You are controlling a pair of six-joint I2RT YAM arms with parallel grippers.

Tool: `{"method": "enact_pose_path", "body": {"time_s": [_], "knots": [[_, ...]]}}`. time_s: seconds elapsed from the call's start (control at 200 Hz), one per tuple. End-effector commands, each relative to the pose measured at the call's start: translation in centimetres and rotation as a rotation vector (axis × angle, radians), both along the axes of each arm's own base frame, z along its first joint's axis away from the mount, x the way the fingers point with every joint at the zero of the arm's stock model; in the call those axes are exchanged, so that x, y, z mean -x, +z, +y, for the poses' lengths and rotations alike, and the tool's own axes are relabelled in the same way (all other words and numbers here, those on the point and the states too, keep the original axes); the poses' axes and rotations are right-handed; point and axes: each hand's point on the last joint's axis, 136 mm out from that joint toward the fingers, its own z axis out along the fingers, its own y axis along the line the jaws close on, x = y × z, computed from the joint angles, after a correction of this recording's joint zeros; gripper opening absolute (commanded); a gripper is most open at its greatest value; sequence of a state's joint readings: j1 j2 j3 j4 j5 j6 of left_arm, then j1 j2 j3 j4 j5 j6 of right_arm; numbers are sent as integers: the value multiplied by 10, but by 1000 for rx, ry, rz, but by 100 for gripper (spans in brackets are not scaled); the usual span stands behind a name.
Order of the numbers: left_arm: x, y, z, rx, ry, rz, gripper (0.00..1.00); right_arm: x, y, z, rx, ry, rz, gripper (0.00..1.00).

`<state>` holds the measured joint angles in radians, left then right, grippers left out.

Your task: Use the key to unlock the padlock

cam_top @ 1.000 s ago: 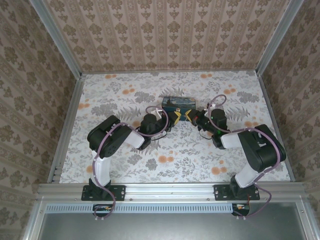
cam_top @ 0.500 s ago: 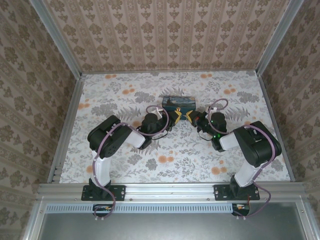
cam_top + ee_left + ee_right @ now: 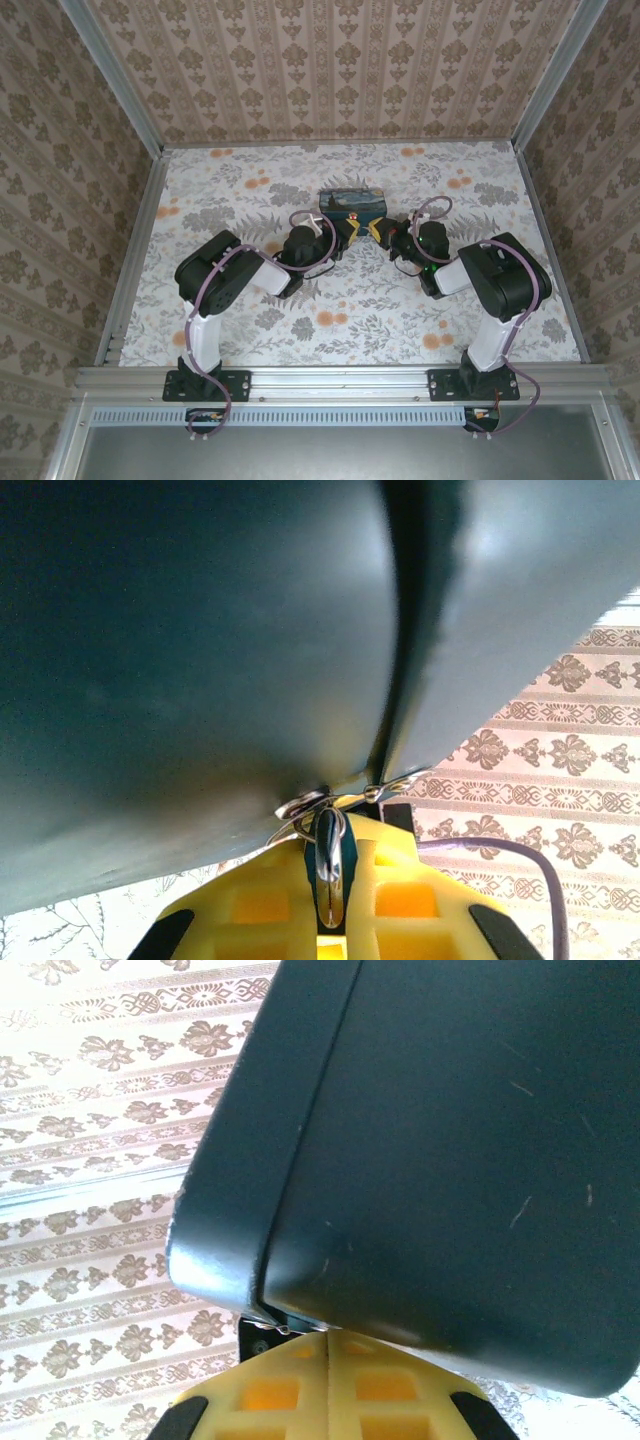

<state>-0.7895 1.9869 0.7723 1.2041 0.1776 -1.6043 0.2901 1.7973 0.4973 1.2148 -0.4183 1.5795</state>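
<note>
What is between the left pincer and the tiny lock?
Nothing visible stands in the way. The left pincer is right up at the tin's seam, pinching a small silvery metal piece there. I cannot tell whether that piece is the lock itself.

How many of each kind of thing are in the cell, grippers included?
Grippers: 2 (left gripper, right gripper)
Blue tin box: 1
Silvery metal piece clamped in the left gripper: 1
Small silvery key tip held in the right gripper: 1
Total: 5
</note>
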Motion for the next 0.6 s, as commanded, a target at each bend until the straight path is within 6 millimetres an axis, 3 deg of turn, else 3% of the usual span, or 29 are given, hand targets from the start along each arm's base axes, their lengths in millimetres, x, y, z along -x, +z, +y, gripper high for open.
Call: {"method": "enact_pose_path", "body": {"time_s": [0.0, 0.24, 0.595], "knots": [[29, 72, -25, 160, -148, -129, 0, 13, -10, 22, 34, 119, 17, 0], [32, 88, -22, 181, -154, -151, 0, 13, -24, 20, 22, 114, 17, 0], [35, 72, -20, 152, -161, -128, 0, 11, 2, 12, 24, 96, -72, 0]]}}
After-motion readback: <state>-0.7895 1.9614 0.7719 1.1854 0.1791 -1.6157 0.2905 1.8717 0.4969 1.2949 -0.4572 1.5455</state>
